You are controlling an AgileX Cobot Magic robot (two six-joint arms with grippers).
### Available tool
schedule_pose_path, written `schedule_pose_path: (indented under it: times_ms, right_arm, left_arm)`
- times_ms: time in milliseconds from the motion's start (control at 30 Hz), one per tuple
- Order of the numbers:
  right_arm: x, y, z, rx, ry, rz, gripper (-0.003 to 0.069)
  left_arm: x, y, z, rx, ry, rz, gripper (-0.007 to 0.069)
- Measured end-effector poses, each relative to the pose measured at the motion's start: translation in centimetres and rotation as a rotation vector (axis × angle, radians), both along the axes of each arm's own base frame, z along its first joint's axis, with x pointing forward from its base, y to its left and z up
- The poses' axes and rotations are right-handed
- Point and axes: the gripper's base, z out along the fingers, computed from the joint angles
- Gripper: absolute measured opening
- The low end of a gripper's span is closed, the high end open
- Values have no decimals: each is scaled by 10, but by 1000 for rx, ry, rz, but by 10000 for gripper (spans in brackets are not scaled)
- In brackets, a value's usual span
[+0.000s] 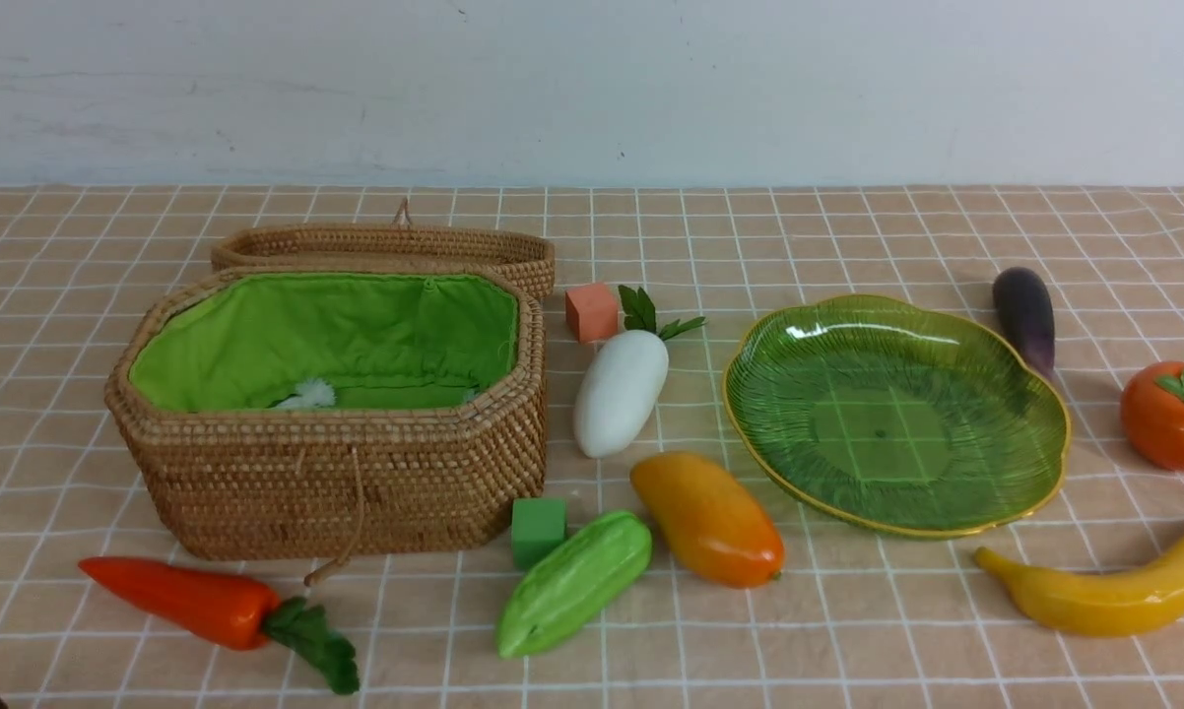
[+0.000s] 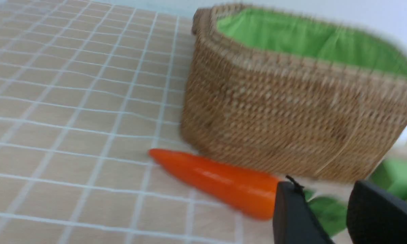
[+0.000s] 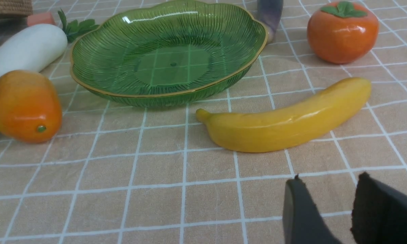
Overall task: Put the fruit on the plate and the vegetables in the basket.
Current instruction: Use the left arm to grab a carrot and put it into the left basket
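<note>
The open wicker basket (image 1: 336, 473) with green lining stands at the left; the green plate (image 1: 986, 364) lies bare at the right. On the cloth lie the carrot (image 1: 183, 599), cucumber (image 1: 574, 581), radish (image 1: 620, 392), eggplant (image 1: 1025, 317), mango (image 1: 708, 518), banana (image 1: 1104, 591) and persimmon (image 1: 1171, 414). My left gripper (image 2: 325, 200) is open and empty, close to the carrot's (image 2: 217, 181) leafy end. My right gripper (image 3: 327, 189) is open and empty, a little short of the banana (image 3: 288, 118). Only a bit of my left gripper shows in the front view, at the bottom left corner.
A small orange cube (image 1: 591, 311) sits behind the radish and a small green cube (image 1: 538, 530) at the basket's front corner. The basket's lid (image 1: 385, 246) lies open behind it. A white wall rises at the table's far edge.
</note>
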Motion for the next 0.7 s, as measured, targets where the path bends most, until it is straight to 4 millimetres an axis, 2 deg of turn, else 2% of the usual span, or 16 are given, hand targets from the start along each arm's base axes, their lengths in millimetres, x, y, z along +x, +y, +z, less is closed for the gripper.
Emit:
schedule_pose_path:
  times_ms: [200,367,400,467,500,533,567,633,700]
  right_arm:
    - [0,0,0,0,0,0,242]
    - [0,0,0,0,0,0,242]
    - [0,0,0,0,0,0,242]
    - [0,0,1,2,-14,0,242]
    - [1,0,1,4,-18,0,242]
    - [1,1,2,29,-26,-1,242]
    - [2,3,4,169,-55,-11,242]
    - [2,5,7,305,-79,-22,242]
    - [3,6,11,460,-117,-35,242]
  left_arm:
    - [0,1,18,-379,-170,4,238]
    - [-1,2,24,-517,-231,-2,232]
    - [-1,2,24,-522,-230,-2,232]
    - [-3,1,35,-529,-186,-12,165]
    - [-3,1,33,-530,-175,-11,165]
    - [-5,0,42,-507,-156,-14,125]
    - [-12,-1,63,-447,-110,-13,34]
    - [-15,-1,75,-391,-55,-7,-13]
    - [-14,-1,86,-308,25,-3,-13]
